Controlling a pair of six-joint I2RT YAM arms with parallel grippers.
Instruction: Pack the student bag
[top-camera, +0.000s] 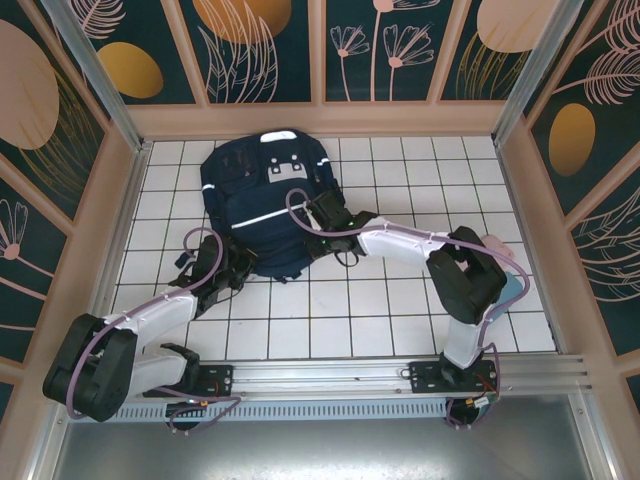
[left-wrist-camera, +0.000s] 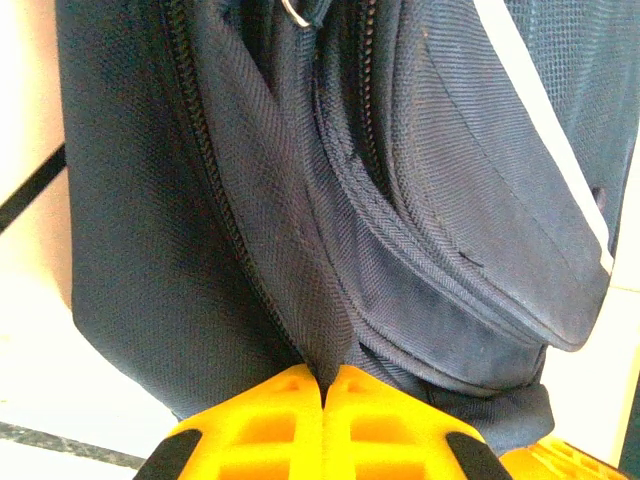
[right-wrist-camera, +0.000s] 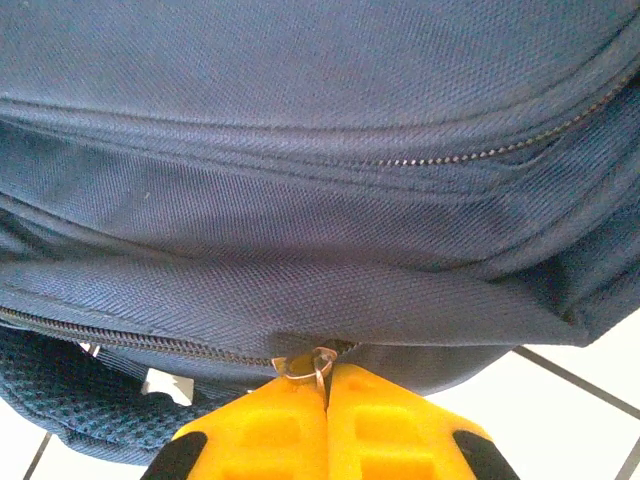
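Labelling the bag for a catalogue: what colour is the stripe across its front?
White stripe on the navy student bag, clearest in the top external view.

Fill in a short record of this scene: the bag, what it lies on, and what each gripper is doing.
bag: navy backpack with white stripe, lying flat
surface: white tiled table
left gripper: shut on a fold of the bag's fabric, at its near left edge
right gripper: shut on a metal zip pull, at the bag's right side
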